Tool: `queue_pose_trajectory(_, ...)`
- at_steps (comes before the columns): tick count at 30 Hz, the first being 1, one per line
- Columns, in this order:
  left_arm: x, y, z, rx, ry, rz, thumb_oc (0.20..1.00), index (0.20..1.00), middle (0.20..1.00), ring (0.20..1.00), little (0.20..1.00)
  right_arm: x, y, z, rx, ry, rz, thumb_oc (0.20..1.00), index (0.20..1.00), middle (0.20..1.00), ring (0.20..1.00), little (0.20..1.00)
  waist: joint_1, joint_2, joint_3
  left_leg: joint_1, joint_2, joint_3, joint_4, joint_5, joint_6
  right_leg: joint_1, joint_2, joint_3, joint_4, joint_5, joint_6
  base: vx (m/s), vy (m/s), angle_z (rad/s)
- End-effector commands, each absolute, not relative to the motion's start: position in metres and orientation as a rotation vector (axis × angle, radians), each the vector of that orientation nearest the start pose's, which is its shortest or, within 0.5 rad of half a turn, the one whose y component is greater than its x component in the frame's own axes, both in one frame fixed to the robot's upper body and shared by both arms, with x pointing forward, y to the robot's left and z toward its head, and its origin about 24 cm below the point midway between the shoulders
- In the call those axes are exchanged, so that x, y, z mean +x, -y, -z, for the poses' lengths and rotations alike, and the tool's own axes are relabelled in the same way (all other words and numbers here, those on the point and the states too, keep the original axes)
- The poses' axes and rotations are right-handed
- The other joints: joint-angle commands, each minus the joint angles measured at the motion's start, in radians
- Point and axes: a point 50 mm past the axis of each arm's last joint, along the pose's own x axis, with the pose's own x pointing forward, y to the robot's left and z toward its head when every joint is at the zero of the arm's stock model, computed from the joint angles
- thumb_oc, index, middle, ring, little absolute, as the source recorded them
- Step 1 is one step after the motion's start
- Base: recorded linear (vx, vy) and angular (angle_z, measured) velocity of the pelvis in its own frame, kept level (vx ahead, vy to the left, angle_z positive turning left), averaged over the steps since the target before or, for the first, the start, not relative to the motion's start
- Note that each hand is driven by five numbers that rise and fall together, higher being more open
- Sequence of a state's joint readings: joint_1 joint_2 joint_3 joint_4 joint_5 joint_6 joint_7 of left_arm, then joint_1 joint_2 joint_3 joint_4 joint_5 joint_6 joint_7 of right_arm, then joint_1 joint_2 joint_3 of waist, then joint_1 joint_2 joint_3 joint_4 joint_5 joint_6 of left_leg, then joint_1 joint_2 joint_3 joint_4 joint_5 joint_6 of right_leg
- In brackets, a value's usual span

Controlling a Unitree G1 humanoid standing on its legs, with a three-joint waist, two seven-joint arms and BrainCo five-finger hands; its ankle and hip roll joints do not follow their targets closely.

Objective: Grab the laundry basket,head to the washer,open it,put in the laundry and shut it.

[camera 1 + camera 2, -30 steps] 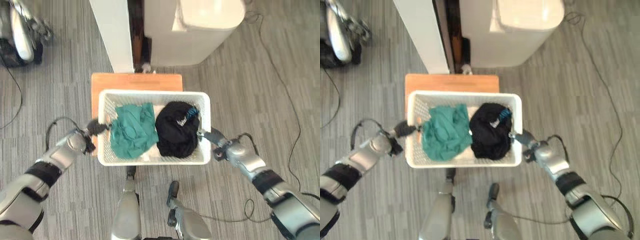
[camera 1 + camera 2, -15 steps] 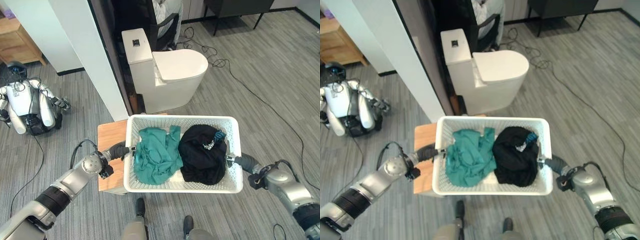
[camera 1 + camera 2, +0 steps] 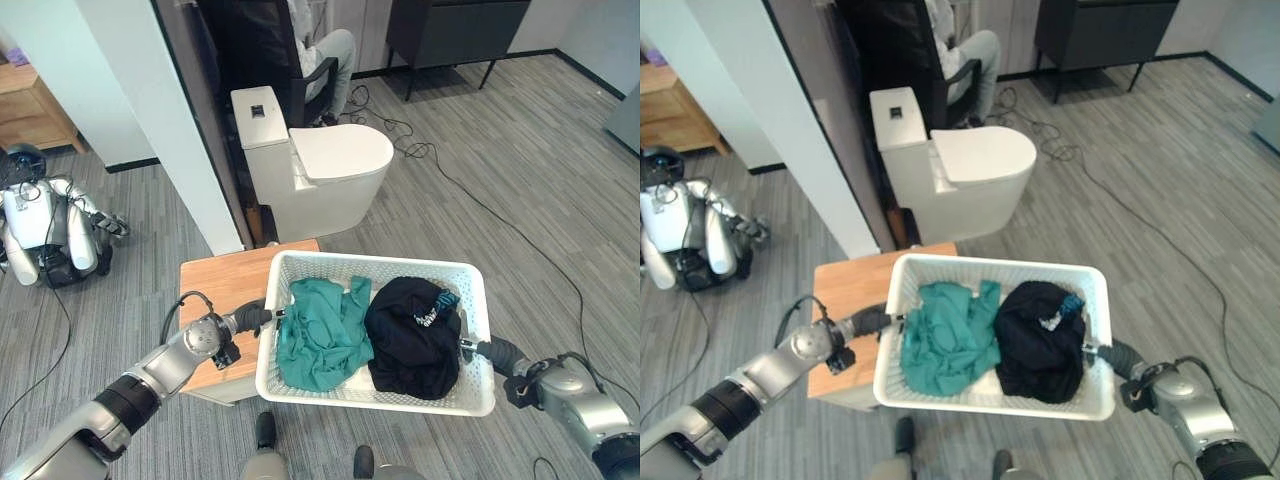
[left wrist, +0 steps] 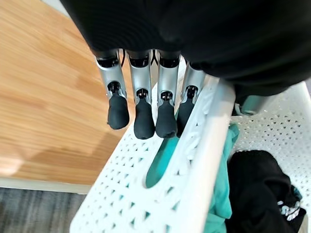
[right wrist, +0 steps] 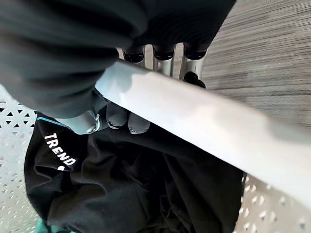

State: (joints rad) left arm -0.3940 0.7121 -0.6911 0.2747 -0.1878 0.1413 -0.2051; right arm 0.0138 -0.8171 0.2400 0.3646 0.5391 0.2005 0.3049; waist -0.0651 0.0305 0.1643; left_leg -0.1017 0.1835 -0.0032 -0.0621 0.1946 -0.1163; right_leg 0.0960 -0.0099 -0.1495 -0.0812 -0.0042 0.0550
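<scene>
Both hands are clamped on the white basket (image 3: 376,335), which is held level above a small wooden table (image 3: 215,285) and partly out past its edge. The left hand (image 3: 247,318) is curled round the rim of the basket's left end: in its wrist view the fingers (image 4: 141,114) hang down the outside of the perforated wall while the thumb is tucked inside. The right hand (image 3: 488,351) is closed over the rim of the right end, its fingertips (image 5: 129,119) hooked inside against the black garment (image 3: 412,336). A teal garment (image 3: 320,333) lies in the left half of the basket, touching the black one.

The step in hand is judged to be the carry to the washer. No washer can be made out in the eye views; a white toilet (image 3: 315,170) stands just beyond the table, a seated person (image 3: 318,50) behind it, and a second humanoid robot (image 3: 45,225) sits on the floor well to the left. For a clean carry the rim should be kept level between the two grips, so that neither garment slides, and the basket should be lifted clear of the table edge before any turn. The floor cable (image 3: 500,225) to the right is best avoided.
</scene>
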Motion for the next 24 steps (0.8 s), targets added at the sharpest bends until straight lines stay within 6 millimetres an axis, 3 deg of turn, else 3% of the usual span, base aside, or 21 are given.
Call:
queue_pose_trajectory(1, 0.324, -0.184, -0.068, 0.727, -0.178, 0.509, 0.2, 0.2, 0.2, 0.2, 0.2, 0.232, 0.33, -0.034, -0.232, -0.528, -0.122, 0.2, 0.2, 0.2, 0.2, 0.2, 0.036, -0.021, 0.008, 0.035, -0.043, -0.195, 0.207, -0.216, 0.008, -0.07, -0.05, 0.056, 0.044, -0.034, 0.038, -0.1, 0.243, -1.24)
queue_pose_trajectory(2, 0.322, -0.191, -0.066, 0.723, -0.184, 0.488, 0.2, 0.2, 0.2, 0.2, 0.2, 0.231, 0.33, -0.033, -0.22, -0.533, -0.133, 0.2, 0.2, 0.2, 0.2, 0.2, 0.039, -0.02, 0.015, 0.043, -0.119, -0.263, 0.252, -0.292, 0.031, -0.113, -0.068, 0.121, 0.081, -0.018, 0.054, -0.13, 0.342, -1.43)
queue_pose_trajectory(3, 0.321, -0.192, -0.065, 0.718, -0.189, 0.481, 0.2, 0.2, 0.2, 0.2, 0.2, 0.23, 0.331, -0.035, -0.226, -0.529, -0.133, 0.2, 0.2, 0.2, 0.2, 0.2, 0.025, -0.018, 0.016, 0.057, -0.134, -0.256, 0.25, -0.319, 0.039, -0.133, -0.071, 0.149, 0.098, -0.009, 0.062, -0.15, 0.402, -1.51)
queue_pose_trajectory(4, 0.322, -0.193, -0.065, 0.715, -0.19, 0.479, 0.2, 0.2, 0.2, 0.2, 0.2, 0.227, 0.335, -0.04, -0.233, -0.515, -0.114, 0.2, 0.2, 0.2, 0.2, 0.2, 0.014, -0.011, 0.021, 0.074, -0.134, -0.228, 0.238, -0.328, 0.042, -0.159, -0.079, 0.18, 0.116, 0.004, 0.073, -0.18, 0.381, -1.59)
queue_pose_trajectory(7, 0.328, -0.196, -0.067, 0.721, -0.183, 0.456, 0.2, 0.2, 0.2, 0.2, 0.2, 0.23, 0.338, -0.039, -0.247, -0.516, -0.096, 0.2, 0.2, 0.2, 0.2, 0.2, 0.011, 0.003, 0.021, 0.102, -0.191, -0.17, 0.159, -0.347, 0.087, -0.254, -0.141, 0.233, 0.087, 0.108, 0.151, -0.3, 0.391, -1.26)
queue_pose_trajectory(8, 0.329, -0.202, -0.069, 0.733, -0.187, 0.439, 0.2, 0.2, 0.2, 0.2, 0.2, 0.238, 0.334, -0.041, -0.245, -0.488, -0.088, 0.2, 0.2, 0.2, 0.2, 0.2, 0.016, 0.006, 0.033, 0.088, -0.195, -0.078, 0.151, -0.347, 0.106, -0.306, -0.172, 0.199, 0.084, 0.133, 0.173, -0.28, 0.236, -1.28)
queue_pose_trajectory(10, 0.329, -0.203, -0.069, 0.734, -0.187, 0.439, 0.2, 0.2, 0.2, 0.2, 0.2, 0.238, 0.334, -0.041, -0.245, -0.487, -0.088, 0.2, 0.2, 0.2, 0.2, 0.2, 0.018, 0.003, 0.03, 0.084, -0.198, -0.076, 0.15, -0.343, 0.106, -0.312, -0.174, 0.203, 0.084, 0.135, 0.174, -0.22, 0.117, -1.82)
queue_pose_trajectory(11, 0.328, -0.21, -0.07, 0.74, -0.196, 0.414, 0.2, 0.2, 0.2, 0.2, 0.2, 0.244, 0.325, -0.036, -0.23, -0.481, -0.105, 0.2, 0.2, 0.2, 0.2, 0.2, 0.045, 0.015, 0.04, 0.054, -0.193, 0.0, 0.159, -0.334, 0.124, -0.314, -0.212, 0.021, 0.15, 0.083, 0.13, -0.33, 0.12, -1.71)
queue_pose_trajectory(13, 0.322, -0.227, -0.067, 0.726, -0.229, 0.369, 0.2, 0.2, 0.2, 0.2, 0.2, 0.25, 0.305, -0.019, -0.198, -0.502, -0.158, 0.2, 0.2, 0.2, 0.2, 0.2, 0.066, 0.013, 0.039, 0.043, -0.169, 0.09, 0.166, -0.318, 0.147, -0.275, -0.225, -0.097, 0.293, 0.004, 0.092, -0.37, 0.106, -1.26)
queue_pose_trajectory(14, 0.322, -0.227, -0.068, 0.726, -0.229, 0.368, 0.2, 0.2, 0.2, 0.2, 0.2, 0.25, 0.305, -0.019, -0.197, -0.502, -0.159, 0.2, 0.2, 0.2, 0.2, 0.2, 0.066, 0.012, 0.037, 0.041, -0.17, 0.091, 0.165, -0.315, 0.148, -0.278, -0.226, -0.096, 0.293, 0.006, 0.092, -0.23, 0.031, -1.29)
queue_pose_trajectory(17, 0.315, -0.241, -0.065, 0.703, -0.253, 0.33, 0.2, 0.2, 0.2, 0.2, 0.2, 0.258, 0.288, -0.008, -0.184, -0.522, -0.21, 0.2, 0.2, 0.2, 0.2, 0.2, 0.109, -0.012, 0.005, 0.042, -0.155, 0.162, 0.142, -0.296, 0.151, -0.18, -0.206, -0.152, 0.303, -0.064, 0.077, -0.14, -0.06, -1.2)
queue_pose_trajectory(19, 0.313, -0.247, -0.064, 0.686, -0.262, 0.305, 0.2, 0.2, 0.2, 0.2, 0.2, 0.264, 0.276, -0.002, -0.193, -0.541, -0.248, 0.2, 0.2, 0.2, 0.2, 0.2, 0.145, -0.03, -0.018, 0.042, -0.151, 0.199, 0.127, -0.302, 0.131, -0.11, -0.212, -0.204, 0.225, -0.071, 0.096, -0.08, -0.154, -1.4)
queue_pose_trajectory(22, 0.312, -0.255, -0.068, 0.675, -0.248, 0.265, 0.2, 0.2, 0.2, 0.2, 0.2, 0.266, 0.271, 0.001, -0.209, -0.558, -0.263, 0.2, 0.2, 0.2, 0.2, 0.2, 0.158, -0.053, -0.04, 0.017, -0.119, 0.259, 0.125, -0.26, 0.116, -0.086, -0.176, -0.171, 0.111, -0.049, 0.086, -0.09, -0.231, -0.84)
queue_pose_trajectory(24, 0.314, -0.255, -0.07, 0.675, -0.239, 0.257, 0.2, 0.2, 0.2, 0.2, 0.2, 0.263, 0.273, 0.001, -0.215, -0.555, -0.26, 0.2, 0.2, 0.2, 0.2, 0.2, 0.153, -0.059, -0.036, 0.005, -0.097, 0.247, 0.115, -0.228, 0.094, -0.079, -0.151, -0.154, 0.078, -0.054, 0.075, -0.07, -0.294, -0.68)
